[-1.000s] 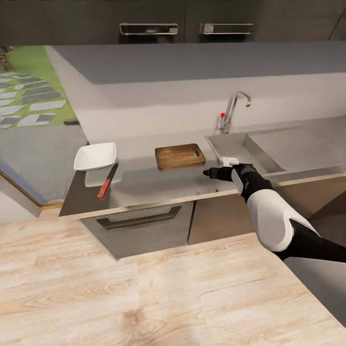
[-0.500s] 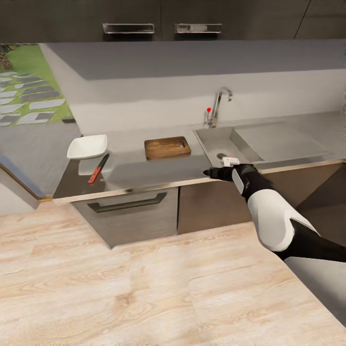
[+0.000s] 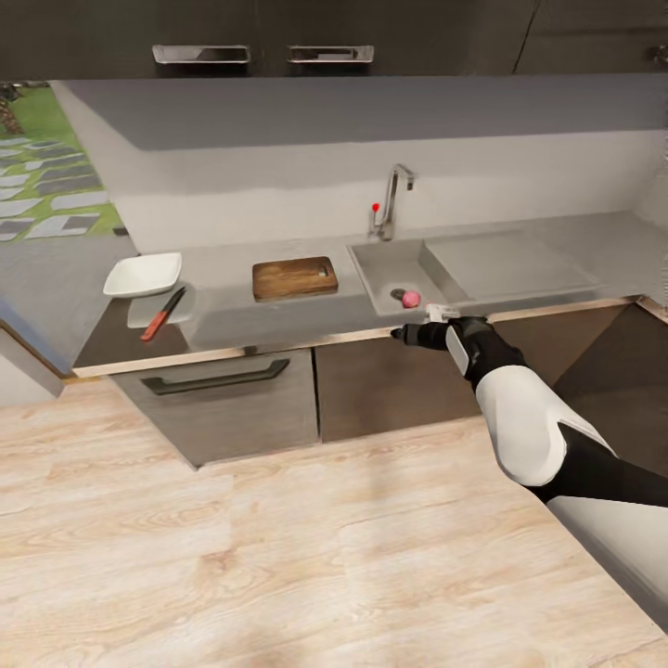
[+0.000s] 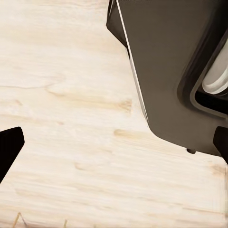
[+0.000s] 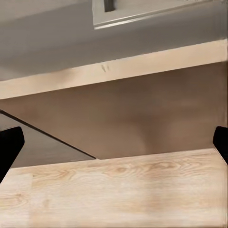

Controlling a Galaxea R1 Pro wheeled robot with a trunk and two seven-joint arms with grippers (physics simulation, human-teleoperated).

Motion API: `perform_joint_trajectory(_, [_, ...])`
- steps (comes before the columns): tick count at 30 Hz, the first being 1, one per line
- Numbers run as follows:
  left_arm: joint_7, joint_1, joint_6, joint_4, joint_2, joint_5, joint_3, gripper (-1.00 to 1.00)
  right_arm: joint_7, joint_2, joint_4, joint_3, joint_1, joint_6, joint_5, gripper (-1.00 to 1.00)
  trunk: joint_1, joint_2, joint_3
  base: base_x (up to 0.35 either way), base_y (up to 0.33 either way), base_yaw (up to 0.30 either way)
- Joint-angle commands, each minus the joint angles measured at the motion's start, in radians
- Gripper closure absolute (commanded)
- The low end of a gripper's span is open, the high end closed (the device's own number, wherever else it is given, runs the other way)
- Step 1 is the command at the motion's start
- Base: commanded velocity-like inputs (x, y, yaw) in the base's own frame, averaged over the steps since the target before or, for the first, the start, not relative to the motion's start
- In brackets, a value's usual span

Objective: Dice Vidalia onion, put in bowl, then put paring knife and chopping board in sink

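Camera has backed off and swung since the earlier head frames: whole counter slides left and shrinks, sink basin [image 3: 380,278] now open to view, and the pinkish Vidalia onion [image 3: 409,298] shows on its floor near the front right, by the drain. Right gripper [image 3: 403,334] hangs at the counter's front edge, just in front of the sink, holding nothing; wrist view puts its fingertips at opposite frame edges, so jaws spread wide. Left gripper [image 4: 114,147] also wide apart, empty, over wood floor beside a dark body. Chopping board [image 3: 294,277] sits left of the sink, bowl [image 3: 143,275] and paring knife [image 3: 162,314] at far left. Step in hand: reach for the onion — best to close in, lift over the rim, descend straight, pinch across the middle. Onion tiny and blurry, knife blade hard to make out, left arm cut off in head view.
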Motion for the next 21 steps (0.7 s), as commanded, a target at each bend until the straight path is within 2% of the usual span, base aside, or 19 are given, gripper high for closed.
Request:
perform_joint_trajectory(1, [0.0, 0.0, -0.006, 0.001, 0.0, 0.003, 0.001, -1.0, 0.008, 0.001, -0.002, -0.007, 0.0, 0.004, 0.011, -1.0, 0.001, -0.002, -0.001, -0.01, -0.304, 0.0])
perform_joint_trajectory(6, [0.001, 0.0, -0.005, -0.003, 0.0, 0.004, 0.004, -1.0, 0.008, 0.001, 0.0, -0.008, 0.0, 0.003, 0.011, -1.0, 0.001, -0.002, -0.001, -0.005, -0.161, 0.0])
perform_joint_trajectory(21, [0.002, 0.0, -0.006, -0.021, 0.0, 0.003, 0.007, -1.0, 0.006, 0.004, 0.036, -0.007, 0.0, 0.0, 0.012, -1.0, 0.001, -0.002, -0.001, 0.0, -0.011, 0.0])
